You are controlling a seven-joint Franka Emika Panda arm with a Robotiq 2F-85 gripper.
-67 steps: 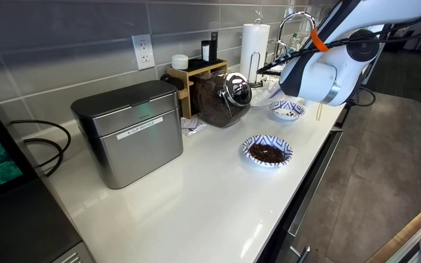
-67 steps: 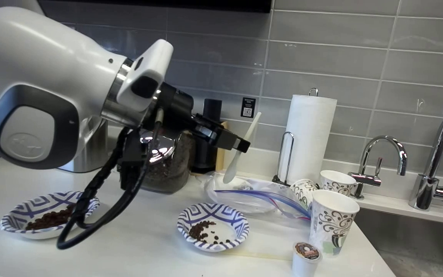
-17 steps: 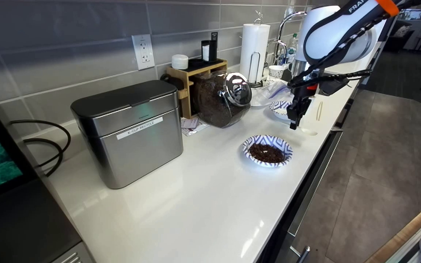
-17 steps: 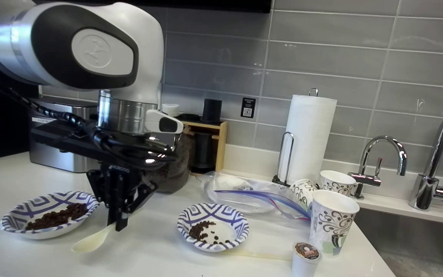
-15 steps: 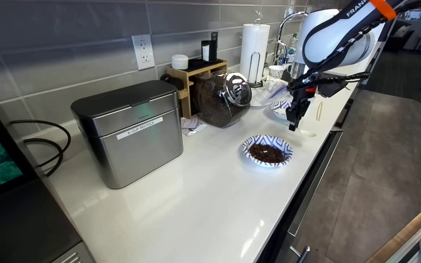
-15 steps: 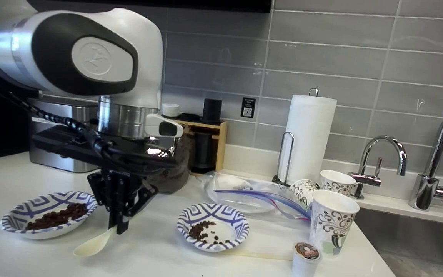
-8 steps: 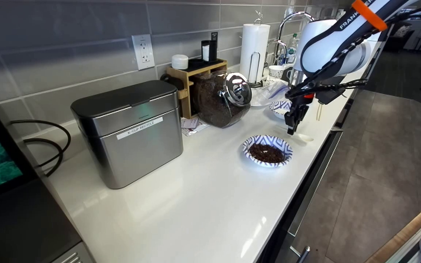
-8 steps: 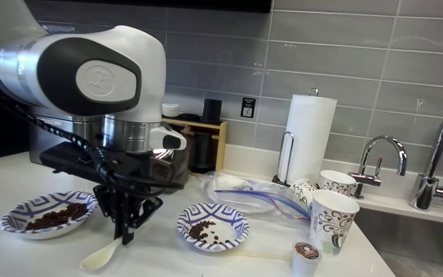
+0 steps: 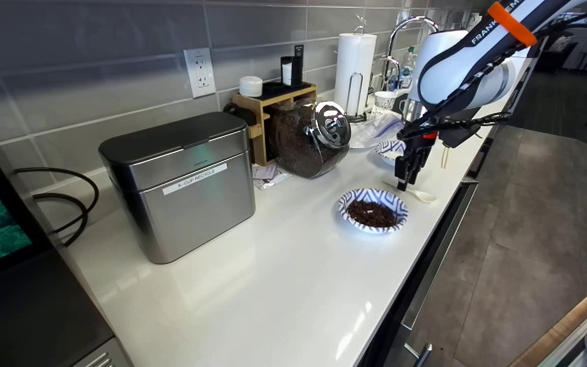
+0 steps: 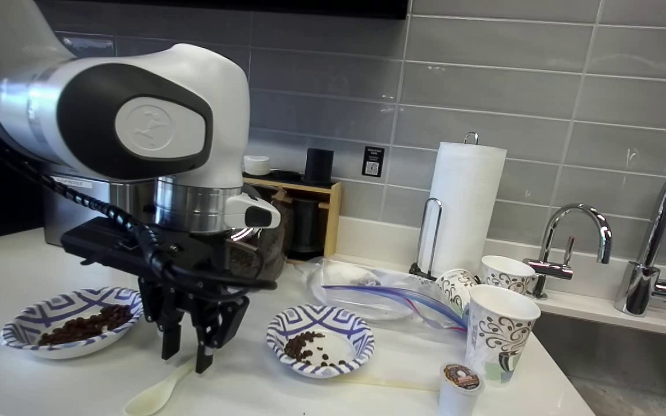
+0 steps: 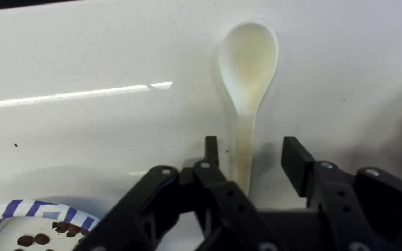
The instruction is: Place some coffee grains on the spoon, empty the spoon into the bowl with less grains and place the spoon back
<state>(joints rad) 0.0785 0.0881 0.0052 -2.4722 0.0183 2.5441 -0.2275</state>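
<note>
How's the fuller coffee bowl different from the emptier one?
The fuller bowl has a broad mass of coffee grains; the emptier bowl has far fewer, with much bare base. The emptier bowl sits beside the zip-top bag; the fuller bowl stands farther off. Both are blue and white.

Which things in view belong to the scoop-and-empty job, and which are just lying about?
In the job:
spoon
tool, jaws open either side of the spoon's handle
coffee grains
fuller bowl
bowl with fewer grains

Just lying about:
paper towel roll
paper cups
plastic bag
coffee pod
bin labelled K-CUP RECYCLE
jar with metal lid
</note>
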